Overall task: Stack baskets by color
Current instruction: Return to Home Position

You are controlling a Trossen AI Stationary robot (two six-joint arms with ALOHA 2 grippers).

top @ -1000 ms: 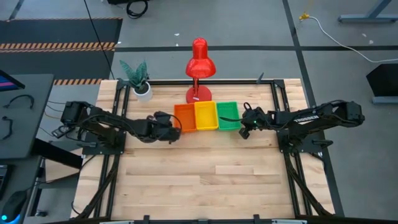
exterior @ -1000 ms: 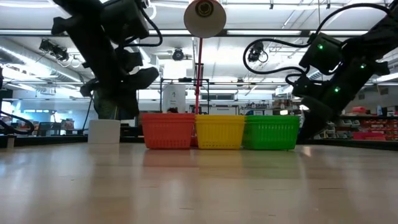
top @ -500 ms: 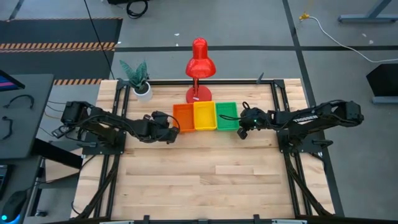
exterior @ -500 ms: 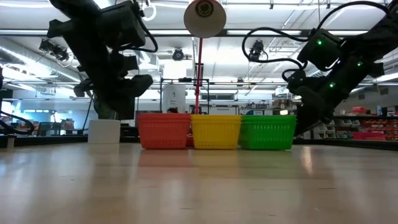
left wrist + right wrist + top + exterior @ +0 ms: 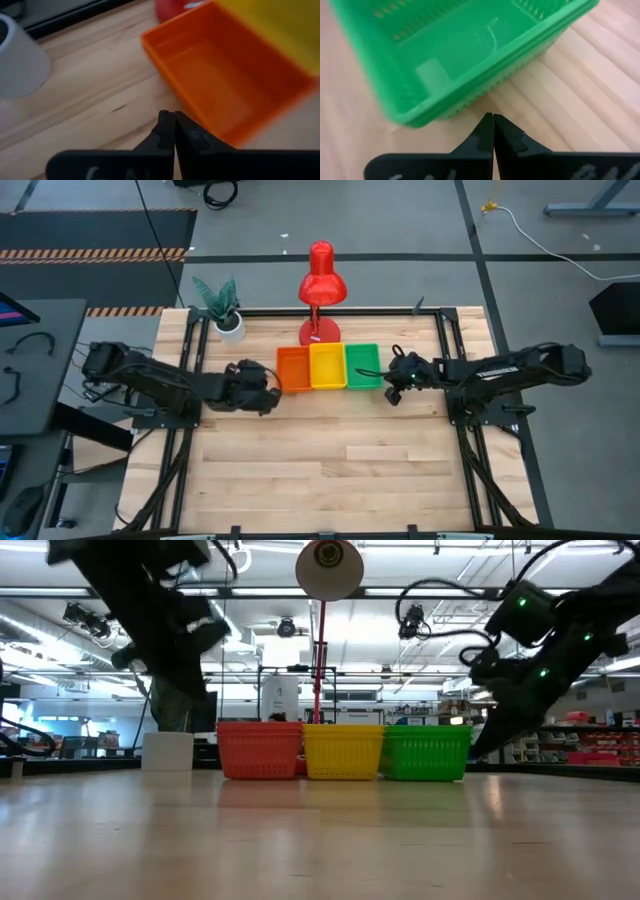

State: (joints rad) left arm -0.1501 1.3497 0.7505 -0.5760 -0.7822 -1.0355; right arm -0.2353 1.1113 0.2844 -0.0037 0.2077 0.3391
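Three basket stacks stand side by side on the table's far middle: orange [image 5: 293, 369], yellow [image 5: 327, 367] and green [image 5: 363, 366]. The right wrist view shows several nested rims on the green stack [image 5: 465, 50]. My left gripper [image 5: 274, 391] is shut and hovers just left of the orange stack [image 5: 225, 85], above the wood, its tips [image 5: 172, 117] apart from it. My right gripper [image 5: 391, 392] is shut at the green stack's near right corner, with its tips [image 5: 492, 119] low over the table. My right gripper's shut fingertips [image 5: 482, 745] stand close beside the green stack's right wall [image 5: 466, 752], slanting down from the table's right. I cannot tell whether they touch it.
A red desk lamp [image 5: 320, 280] stands right behind the baskets. A potted plant in a white pot [image 5: 222, 305] sits at the far left corner. Bare wooden table [image 5: 330, 460] stretches toward the near edge.
The three stacks have slid together a little toward the table's left edge, staying in a row. My left gripper has drawn back toward the left edge and risen, still shut.
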